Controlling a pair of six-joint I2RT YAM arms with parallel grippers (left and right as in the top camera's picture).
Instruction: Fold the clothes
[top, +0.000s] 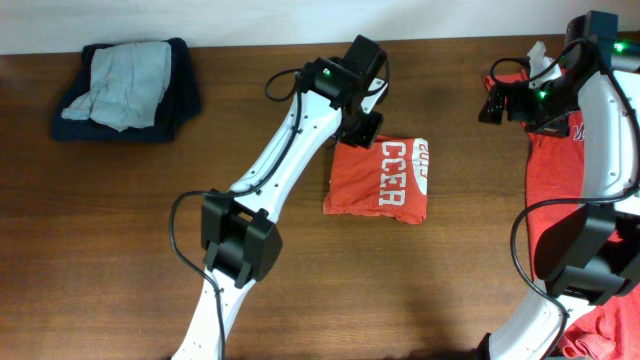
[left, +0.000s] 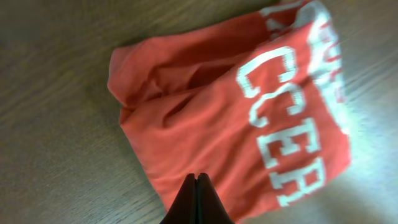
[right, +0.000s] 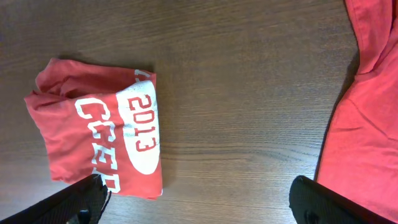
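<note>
One of the clothes, an orange-red T-shirt (top: 380, 180) with white lettering, lies folded into a small rectangle at the table's middle. My left gripper (top: 360, 132) hovers over its far left corner. In the left wrist view its tips (left: 197, 178) are pressed together above the shirt (left: 230, 118), with no cloth between them. My right gripper (top: 496, 100) hangs at the far right, spread wide over bare wood (right: 199, 205), one finger (right: 74, 202) near the folded shirt (right: 93, 130). An unfolded red shirt (top: 558, 190) lies at the right under that arm, also seen in the right wrist view (right: 367, 143).
A heap of dark blue and grey clothing (top: 125, 88) sits at the far left corner. More red cloth (top: 612, 328) lies at the near right edge. The wooden table (top: 100, 230) ends at a white wall at the back.
</note>
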